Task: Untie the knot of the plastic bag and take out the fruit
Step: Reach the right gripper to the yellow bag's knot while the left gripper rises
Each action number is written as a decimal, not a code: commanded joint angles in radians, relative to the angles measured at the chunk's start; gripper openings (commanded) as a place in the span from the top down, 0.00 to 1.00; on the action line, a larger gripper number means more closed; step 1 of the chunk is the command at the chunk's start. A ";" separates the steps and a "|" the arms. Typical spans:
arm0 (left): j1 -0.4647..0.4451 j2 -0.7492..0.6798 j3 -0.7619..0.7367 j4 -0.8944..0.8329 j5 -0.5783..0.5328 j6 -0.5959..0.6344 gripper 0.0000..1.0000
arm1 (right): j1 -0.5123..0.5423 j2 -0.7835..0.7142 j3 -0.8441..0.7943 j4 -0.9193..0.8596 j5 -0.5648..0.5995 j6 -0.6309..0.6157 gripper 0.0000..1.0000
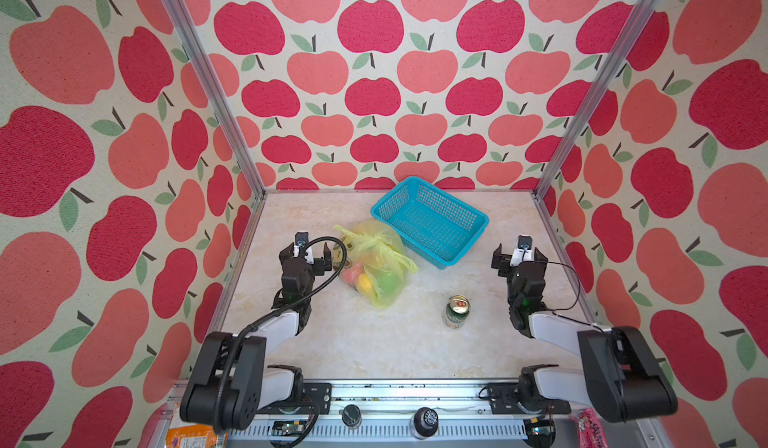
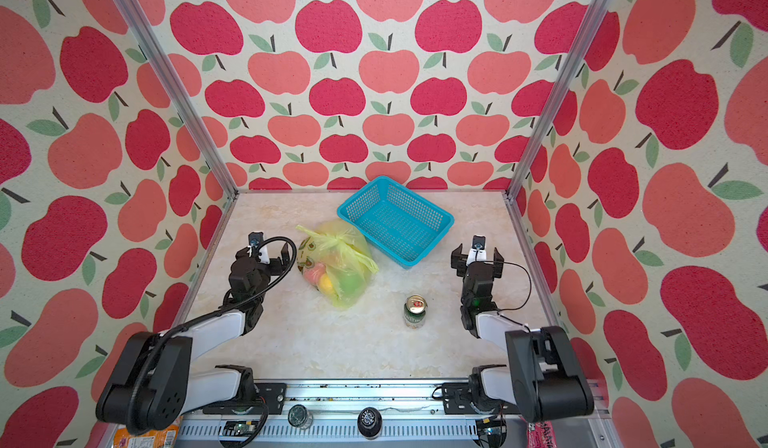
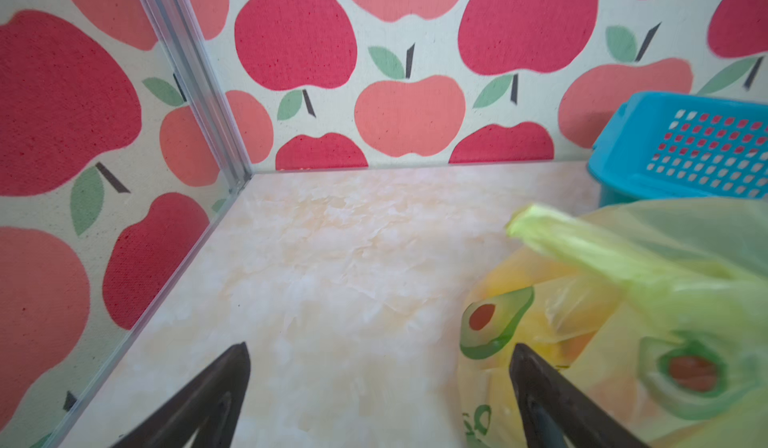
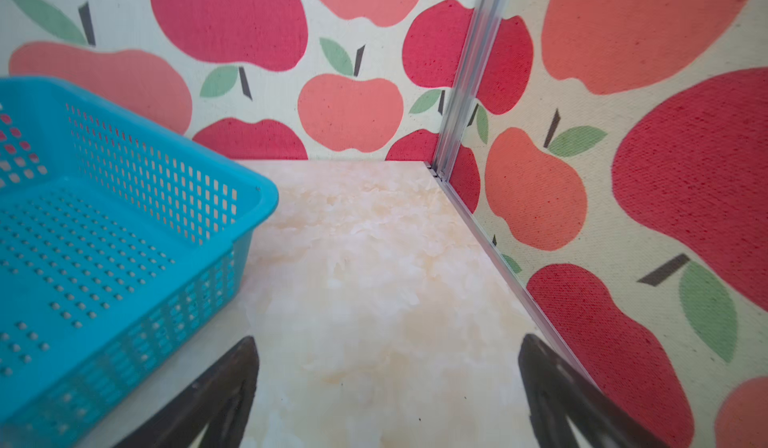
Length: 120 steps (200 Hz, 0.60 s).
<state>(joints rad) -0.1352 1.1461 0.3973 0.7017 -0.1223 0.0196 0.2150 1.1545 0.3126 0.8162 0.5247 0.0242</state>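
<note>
Floppy, slippery thin yellow plastic bag point(image 1: 386, 261) beside teal mesh basket point(image 1: 430, 221); I'd pinch its twisted knot point(image 1: 376, 240). Meanwhile left gripper point(image 1: 306, 254), right gripper point(image 1: 519, 254) spread, empty.

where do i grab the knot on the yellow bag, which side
Probably the handle tail poking out of the knot toward the left hand, approached from that side and above: it stands clear of the plastic bag and the fruit.

Three walls point(image 1: 374, 72) are covered in cloth printed with red and pink apples and are joined by aluminium corner posts point(image 1: 206, 80). A cream marbled tabletop point(image 1: 374, 342) is spread beneath and ahead of the fingers point(image 4: 228, 383), evenly lit.
</note>
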 commanded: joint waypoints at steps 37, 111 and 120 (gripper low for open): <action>0.010 -0.478 0.148 -0.770 0.106 -0.326 0.01 | -0.039 -0.518 0.209 -0.991 -0.242 0.460 0.01; 0.162 -0.956 0.163 -1.021 0.277 -0.629 0.01 | -0.015 -0.361 0.515 -1.125 -0.611 0.557 0.01; 0.161 -0.953 0.162 -1.022 0.265 -0.628 0.01 | 0.041 -0.299 0.576 -1.157 -0.596 0.524 0.01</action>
<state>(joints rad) 0.0219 0.1997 0.5446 -0.2153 0.0994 -0.5430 0.1596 0.7151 0.7631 -0.2050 0.0467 0.5343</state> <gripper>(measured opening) 0.992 0.993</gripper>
